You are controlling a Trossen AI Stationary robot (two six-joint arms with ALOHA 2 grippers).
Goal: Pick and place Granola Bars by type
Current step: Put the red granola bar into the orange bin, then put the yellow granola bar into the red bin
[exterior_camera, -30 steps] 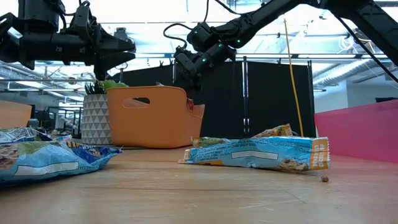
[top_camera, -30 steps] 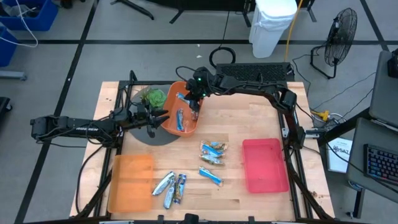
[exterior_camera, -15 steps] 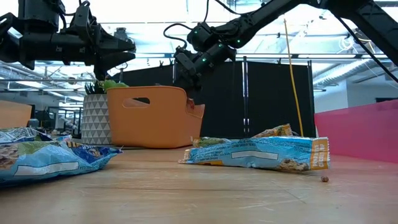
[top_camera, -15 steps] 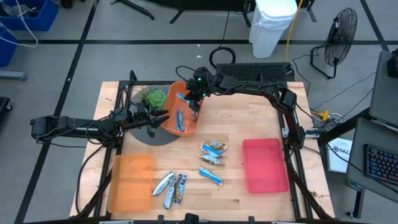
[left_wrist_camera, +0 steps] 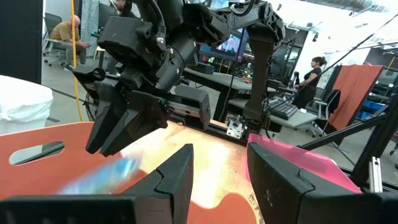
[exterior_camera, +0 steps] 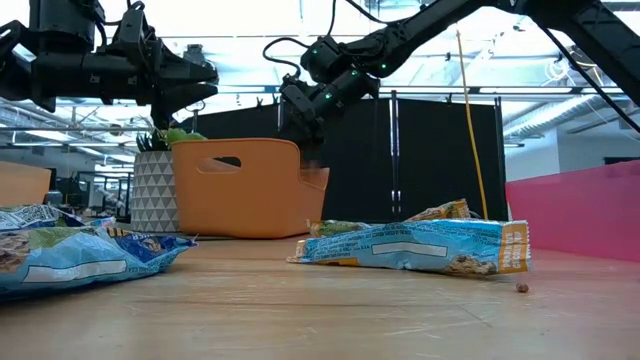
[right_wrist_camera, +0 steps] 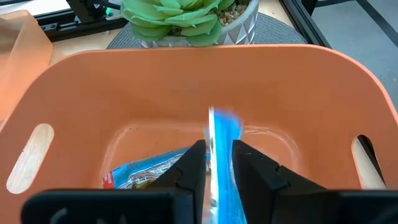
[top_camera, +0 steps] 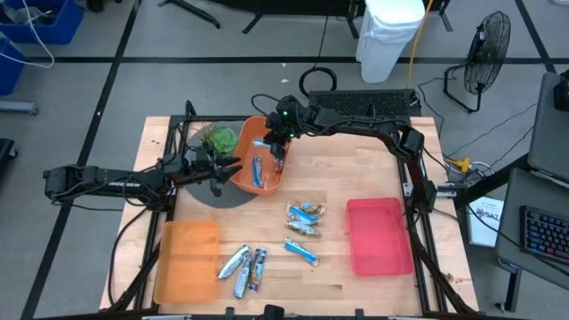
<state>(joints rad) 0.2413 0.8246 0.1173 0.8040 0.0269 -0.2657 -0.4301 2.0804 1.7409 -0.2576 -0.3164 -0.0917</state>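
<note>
The high view looked straight down on the whole table [top_camera: 356,169]. The low view sat at tabletop height, facing level across it. Both wrist views looked closely at the orange bin [right_wrist_camera: 186,93], which every view shared.

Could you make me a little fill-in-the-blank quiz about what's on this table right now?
1. The right tool hangs over the ____ tub.
2. Between its fingers shows a bright ____ bar.
3. Behind the tub stands a green potted ____.
4. The flat tray on the table's right side is ____.

Missing words: orange; blue; plant; pink
</note>
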